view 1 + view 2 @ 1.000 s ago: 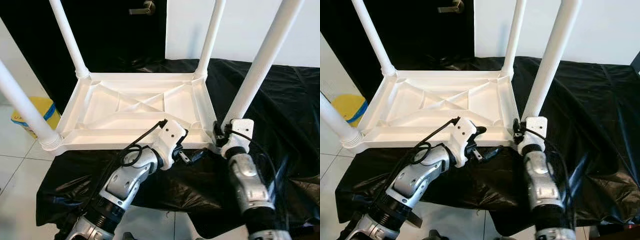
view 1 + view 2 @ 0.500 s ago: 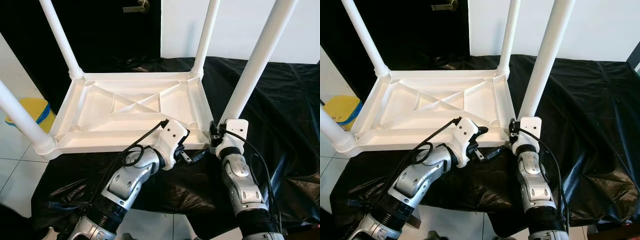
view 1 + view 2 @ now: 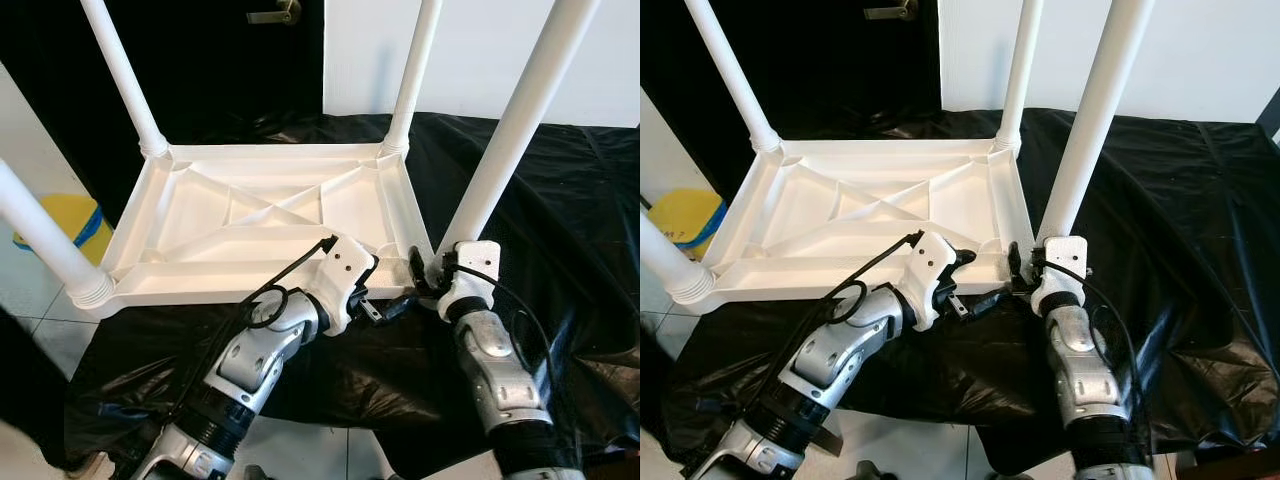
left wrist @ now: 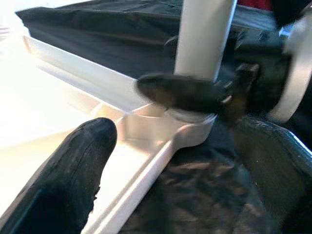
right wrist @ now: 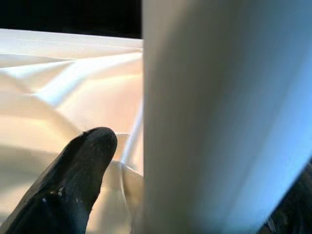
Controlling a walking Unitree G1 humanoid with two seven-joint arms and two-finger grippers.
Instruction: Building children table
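Observation:
A white plastic children's table (image 3: pixel 250 215) lies upside down on a black cloth, its legs pointing up. My left gripper (image 3: pixel 385 292) is open at the near right corner. One of its fingers (image 4: pixel 83 161) is over the table's underside and the other lies outside the rim by the leg socket. My right gripper (image 3: pixel 428 275) is at the foot of the near right leg (image 3: pixel 500 150). Its one visible finger (image 5: pixel 83 165) stands a little off the leg (image 5: pixel 219 122), which hides the other finger.
The black cloth (image 3: pixel 560 220) covers the support and hangs over its near edge. A yellow bucket (image 3: pixel 75 215) stands on the tiled floor at the left. A dark door with a handle (image 3: pixel 270 15) and a white wall are behind.
The view shifted a little. My right gripper drew back slightly, and one finger now shows left of the leg's foot. The left gripper has stayed at the corner. A dark shape entered the lower left.

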